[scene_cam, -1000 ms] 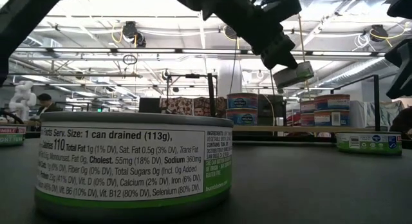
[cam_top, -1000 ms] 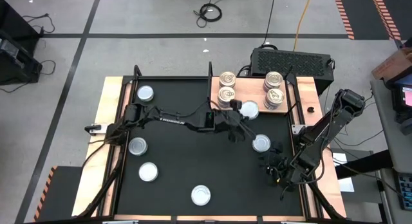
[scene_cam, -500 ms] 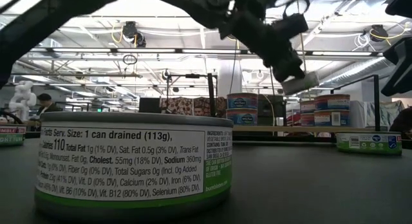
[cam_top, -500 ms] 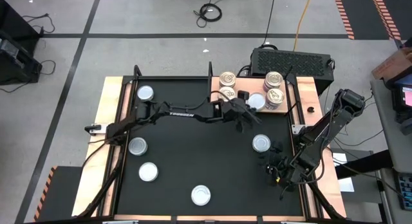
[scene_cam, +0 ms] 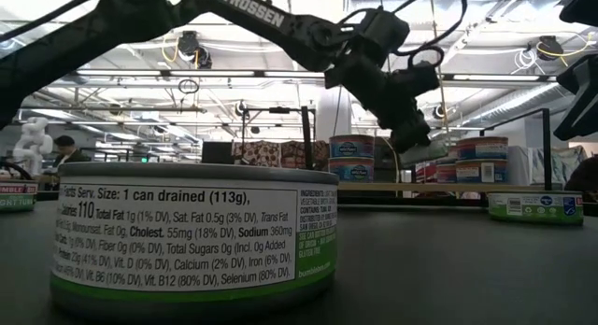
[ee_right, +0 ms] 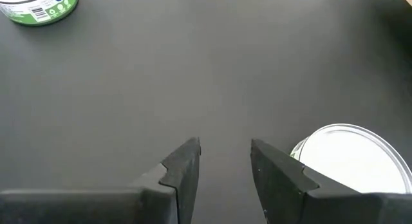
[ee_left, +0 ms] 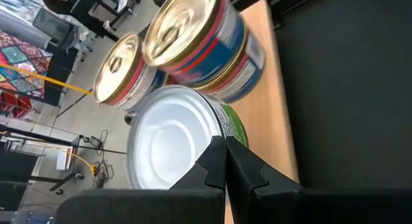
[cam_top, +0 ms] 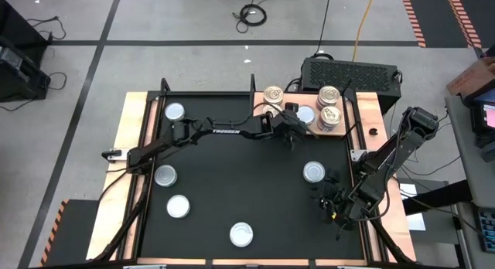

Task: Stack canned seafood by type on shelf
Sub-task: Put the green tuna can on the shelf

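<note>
- Black mat (cam_top: 232,184) covers the table, wood edge strips at the sides; grey floor w/ cables around; black box (cam_top: 349,71) behind the far edge.
- Shelf (cam_top: 303,101): light wooden board at the far right part of the mat.
- Four stacks of gold-lid tins on the shelf: left pair (cam_top: 272,99), right pair (cam_top: 329,108), gap between them.
- Left arm reaches across the mat to the shelf. Left gripper (cam_top: 298,117) is pinched tight on the rim of a silver-lid tin (ee_left: 168,141) w/ green label; tin held tilted, over the shelf, in the gap between the two pairs.
- Low view: held tin (scene_cam: 420,152) is above the board, not set down; gripper angled down from upper left.
- Right arm waits at the right edge of the table. Right gripper (ee_right: 224,156) points at bare mat, fingers apart, holding nothing.
- One silver-lid tin (cam_top: 313,172) lies near the right gripper, not touching.
- Other silver-lid tins loose on the mat: far left corner (cam_top: 175,111), left side (cam_top: 165,175), (cam_top: 178,206), near edge (cam_top: 240,235).
- Low view: nearest tin (scene_cam: 194,236) shows a nutrition label.
</note>
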Robot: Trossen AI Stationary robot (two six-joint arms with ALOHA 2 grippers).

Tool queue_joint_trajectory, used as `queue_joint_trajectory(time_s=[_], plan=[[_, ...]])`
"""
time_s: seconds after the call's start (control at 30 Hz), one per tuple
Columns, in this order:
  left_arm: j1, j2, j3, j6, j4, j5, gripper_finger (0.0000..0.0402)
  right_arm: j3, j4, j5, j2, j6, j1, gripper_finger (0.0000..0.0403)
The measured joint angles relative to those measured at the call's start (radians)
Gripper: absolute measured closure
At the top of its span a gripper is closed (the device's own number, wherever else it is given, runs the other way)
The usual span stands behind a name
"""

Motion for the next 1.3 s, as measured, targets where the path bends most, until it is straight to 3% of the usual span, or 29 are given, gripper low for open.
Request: queue_joint_trajectory(time_s=[0.57, 1.3], plan=[[0.063, 0.0, 0.0, 0.004, 0.023, 0.076, 0.0401, 0.0, 0.0, 0.005, 0.0, 0.006, 0.0, 0.0271], [0.086, 0.0, 0.0, 0.022, -0.009, 0.102, 0.0402, 0.0, 0.001, -0.001, 0.0, 0.017, 0.0, 0.0271]])
